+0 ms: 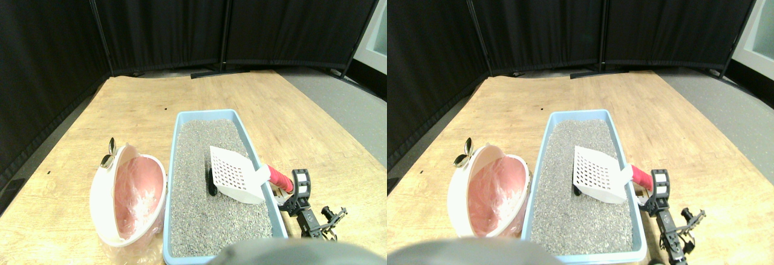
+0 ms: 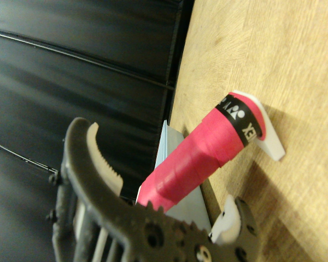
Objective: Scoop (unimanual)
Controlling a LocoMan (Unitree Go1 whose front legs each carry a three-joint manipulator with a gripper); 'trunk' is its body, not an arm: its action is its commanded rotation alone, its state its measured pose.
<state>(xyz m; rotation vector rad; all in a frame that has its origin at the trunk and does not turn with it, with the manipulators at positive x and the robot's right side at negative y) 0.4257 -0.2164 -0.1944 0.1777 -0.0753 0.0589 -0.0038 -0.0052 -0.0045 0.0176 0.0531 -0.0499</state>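
Note:
A white slotted scoop lies tilted on the grey litter in the blue litter box. Its red wrapped handle sticks out over the box's right rim. My right gripper is at the handle's outer end. In the wrist view the red handle runs between the two jaws, and a gap shows beside it, so my gripper stands open around it. A small dark lump sits in the litter at the scoop's left edge.
A white bin with a pink liner stands just left of the litter box. Everything rests on a wooden tabletop. Black curtain panels close off the back and left, and grey flooring lies to the right.

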